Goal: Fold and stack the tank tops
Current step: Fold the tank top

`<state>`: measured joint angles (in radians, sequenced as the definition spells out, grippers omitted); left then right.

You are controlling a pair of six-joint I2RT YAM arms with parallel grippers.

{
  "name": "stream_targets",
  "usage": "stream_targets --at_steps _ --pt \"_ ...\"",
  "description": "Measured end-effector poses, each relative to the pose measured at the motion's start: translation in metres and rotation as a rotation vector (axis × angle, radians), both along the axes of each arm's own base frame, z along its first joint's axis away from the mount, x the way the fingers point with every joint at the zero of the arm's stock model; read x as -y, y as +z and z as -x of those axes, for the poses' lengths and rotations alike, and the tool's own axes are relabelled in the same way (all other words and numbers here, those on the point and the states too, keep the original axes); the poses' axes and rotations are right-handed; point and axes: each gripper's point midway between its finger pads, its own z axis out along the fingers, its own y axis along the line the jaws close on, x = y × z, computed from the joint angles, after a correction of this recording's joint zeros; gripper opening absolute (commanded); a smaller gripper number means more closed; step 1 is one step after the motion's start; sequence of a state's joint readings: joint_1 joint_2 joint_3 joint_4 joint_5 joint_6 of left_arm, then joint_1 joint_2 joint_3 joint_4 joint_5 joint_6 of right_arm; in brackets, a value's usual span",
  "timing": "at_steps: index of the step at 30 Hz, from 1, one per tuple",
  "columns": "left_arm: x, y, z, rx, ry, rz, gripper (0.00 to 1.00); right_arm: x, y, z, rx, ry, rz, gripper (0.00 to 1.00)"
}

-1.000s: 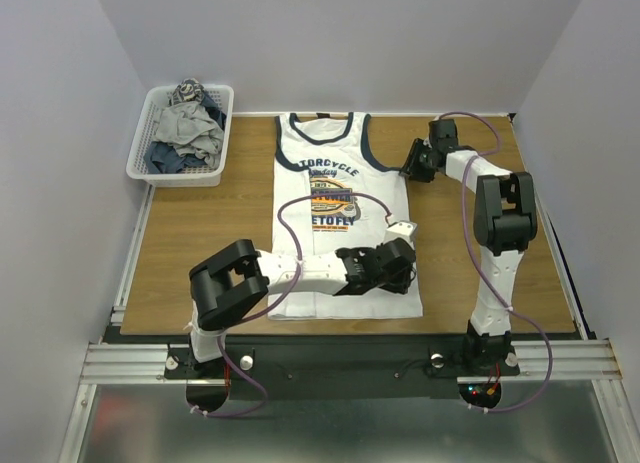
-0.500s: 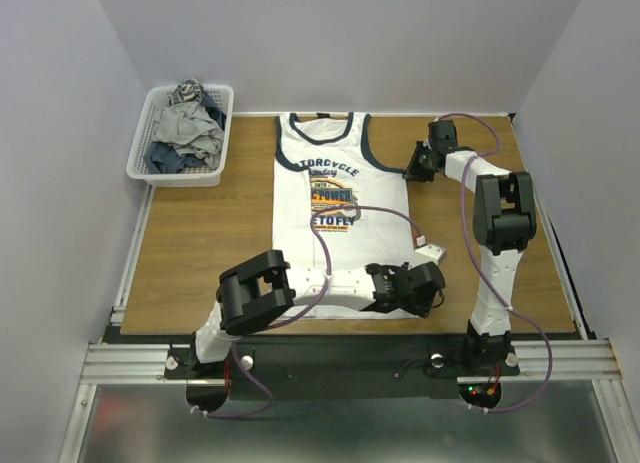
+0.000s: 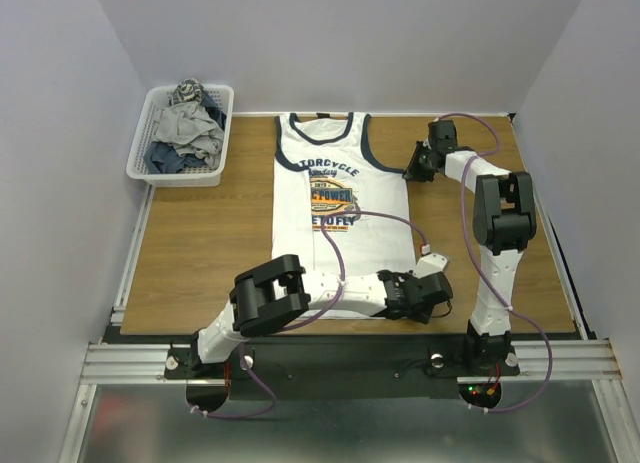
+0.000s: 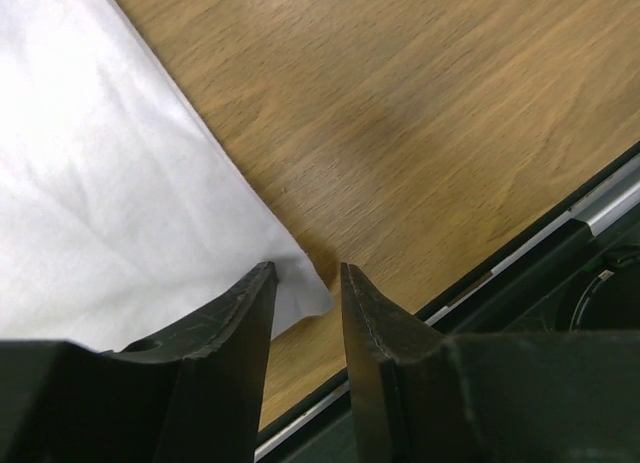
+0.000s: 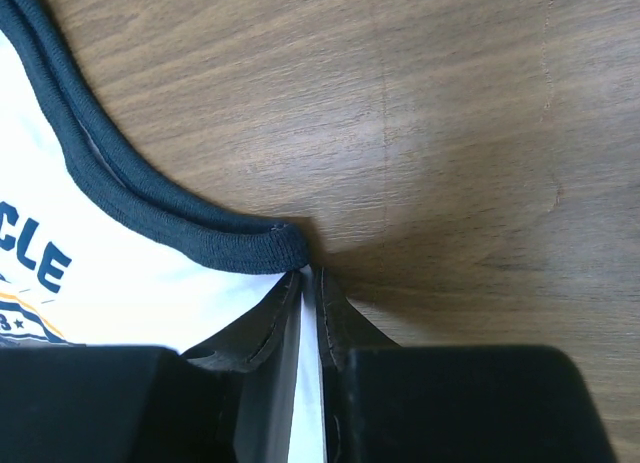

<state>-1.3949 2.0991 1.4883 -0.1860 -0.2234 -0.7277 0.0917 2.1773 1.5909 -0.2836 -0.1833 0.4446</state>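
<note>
Ops: Status on the fold?

Dev: White sleeveless cotton tank top (image 3: 295, 198) with navy trim and an orange-black chest print lies flat in the middle of the brown wooden bench (image 3: 200, 243), neck at the far side. Only the left side is folded in so far. More clothes sit in the white plastic mesh basket (image 3: 140, 168) in the far left corner.

Ops: Fingers?

Dev: Right fingers (image 5: 258, 333) are clenched on a pinch of white fabric just under the navy armhole trim (image 5: 230, 245). Left fingers (image 4: 240, 323) are released with a narrow gap, tips low, straddling the near right hem corner (image 4: 300, 283). No grip there yet. Can't tell if the tips touch the bench.

Ops: Risks?

Dev: My read is that the left side is the weak one. Only the tip of the hem corner sits in the gap, so closing may catch one layer or nothing. Low tips could also push the cloth ahead and bunch it. The right pinch is thin and close to the trim, so a fast lift may slip it. If the arms don't lift together, that side drags and the fold line goes crooked.

Ops: Anything else?

Dev: Left arm (image 3: 340, 288) lies across the hem in the top view. Cloth could snag under it.
</note>
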Motion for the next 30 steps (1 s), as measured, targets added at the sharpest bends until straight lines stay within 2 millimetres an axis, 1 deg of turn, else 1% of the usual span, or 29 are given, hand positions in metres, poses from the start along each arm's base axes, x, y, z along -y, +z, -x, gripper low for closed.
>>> stream_targets --at_steps 1,3,6,7,9,10,11,13,18,21,26,28,30 --pt "0.000 0.000 0.000 0.001 0.000 0.000 0.39 0.000 0.000 0.000 0.000 0.000 0.000 0.17" --pt "0.000 0.001 0.000 0.001 0.003 -0.001 0.36 0.000 0.000 0.000 0.000 0.000 0.000 0.16" --pt "0.001 0.001 0.000 0.000 0.004 0.000 0.28 0.000 0.000 0.000 0.000 0.000 0.000 0.16" --pt "0.001 0.001 0.000 0.000 0.006 0.001 0.20 0.000 0.000 0.000 0.000 0.000 0.000 0.15" --pt "0.001 0.001 0.000 0.000 0.005 0.000 0.14 0.000 0.000 0.000 0.000 0.000 0.000 0.14" --pt "0.001 0.001 0.000 0.000 0.007 0.000 0.04 0.000 0.000 0.000 0.000 0.000 0.000 0.12" --pt "0.001 0.001 0.001 0.001 0.005 -0.001 0.01 0.000 0.000 0.000 0.000 -0.001 0.000 0.11" --pt "0.001 0.001 0.002 0.002 0.004 0.000 0.00 0.000 0.000 0.000 0.000 -0.002 0.001 0.07" --pt "0.003 0.007 0.004 0.003 -0.009 0.039 0.00 0.006 -0.001 -0.002 0.001 -0.026 0.024 0.02" --pt "0.000 0.022 0.008 0.003 -0.022 0.081 0.00 0.011 -0.002 -0.003 0.003 -0.051 0.046 0.00" --pt "-0.003 0.051 0.013 0.003 -0.042 0.170 0.00 0.021 0.001 -0.001 0.004 -0.098 0.077 0.01" --pt "-0.006 0.058 0.016 -0.001 -0.051 0.201 0.00 0.027 0.002 0.002 0.004 -0.119 0.092 0.00" --pt "-0.013 0.060 0.019 -0.006 -0.058 0.215 0.00 0.033 0.004 0.004 0.003 -0.144 0.112 0.00"
